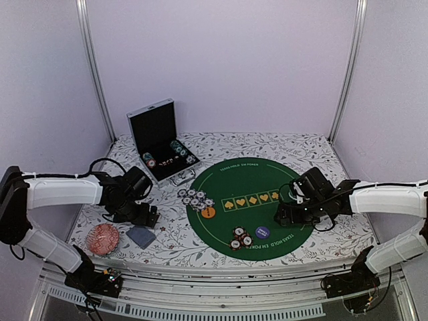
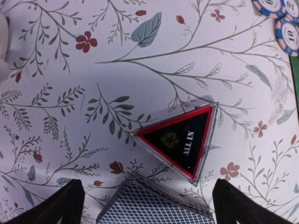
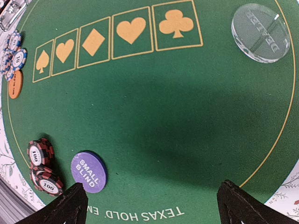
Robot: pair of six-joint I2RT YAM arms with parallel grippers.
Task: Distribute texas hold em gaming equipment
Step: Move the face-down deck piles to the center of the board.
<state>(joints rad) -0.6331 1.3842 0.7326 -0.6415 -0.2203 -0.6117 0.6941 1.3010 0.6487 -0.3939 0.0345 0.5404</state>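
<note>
Both of my grippers are hovering spread and empty, the right gripper (image 3: 152, 205) over the green mat (image 3: 187, 140), the left gripper (image 2: 148, 198) above the black triangular marker (image 2: 180, 140) lying just beside the card deck (image 2: 154, 212), so I am risking snagging cards if I close low.

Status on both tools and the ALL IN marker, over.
Left tool open, empty, above ALL IN marker on floral cloth. Right tool open, empty, over green mat. Card deck close beside marker.

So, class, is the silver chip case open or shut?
Open: the silver case has its lid raised upright, and chips show inside.
</note>
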